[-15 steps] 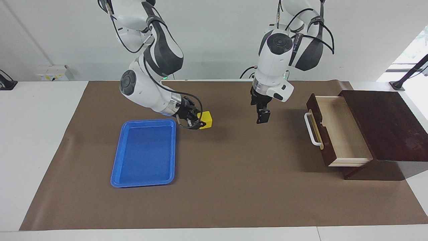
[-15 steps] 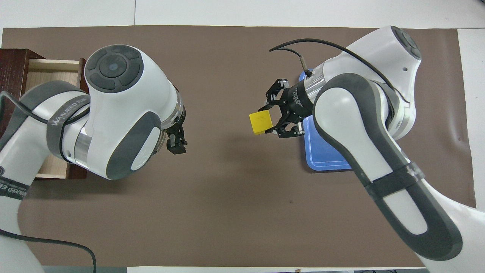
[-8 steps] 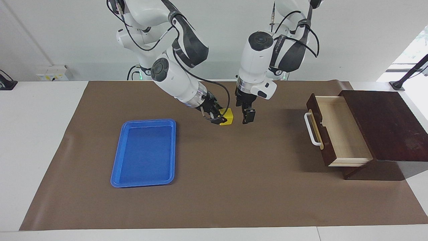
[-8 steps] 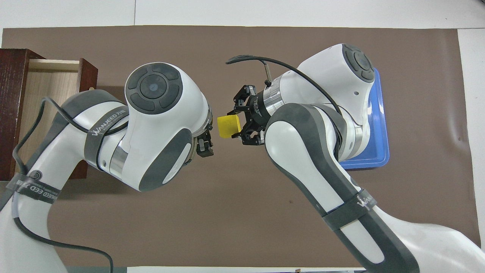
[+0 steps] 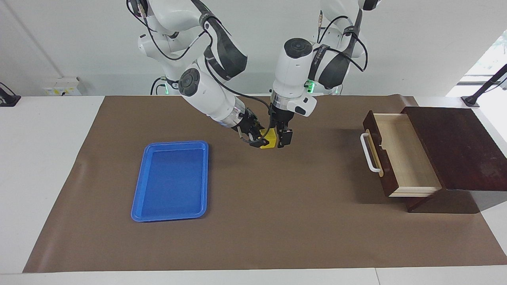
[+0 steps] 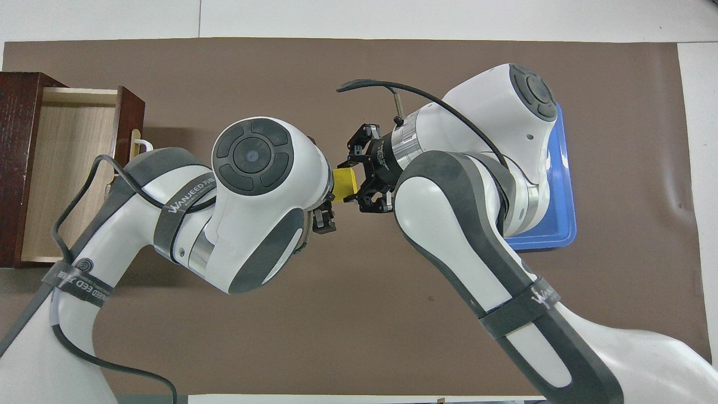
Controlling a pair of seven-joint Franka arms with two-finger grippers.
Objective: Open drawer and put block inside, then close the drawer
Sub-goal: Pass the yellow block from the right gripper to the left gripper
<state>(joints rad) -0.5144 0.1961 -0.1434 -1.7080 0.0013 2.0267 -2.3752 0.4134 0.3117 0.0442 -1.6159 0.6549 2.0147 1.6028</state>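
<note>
My right gripper [image 5: 264,139] is shut on the small yellow block [image 5: 271,139] and holds it above the brown mat, mid-table. My left gripper [image 5: 283,138] points down right beside the block, its open fingers level with it; I cannot tell if they touch it. In the overhead view the left arm's wrist hides part of the block [image 6: 344,180], which the right gripper [image 6: 352,183] holds from the side. One finger of the left gripper [image 6: 324,217] shows there. The drawer [image 5: 400,154] stands pulled out at the left arm's end, its pale interior empty, and also shows in the overhead view [image 6: 67,168].
A flat blue tray [image 5: 172,180] lies empty on the mat toward the right arm's end, partly under the right arm in the overhead view [image 6: 558,219]. The dark brown cabinet [image 5: 455,146] holds the drawer; the drawer's white handle [image 5: 368,152] faces mid-table.
The right gripper carried the block from beside the tray to mid-table. The left gripper moved from near the drawer toward it and now stands against the block.
</note>
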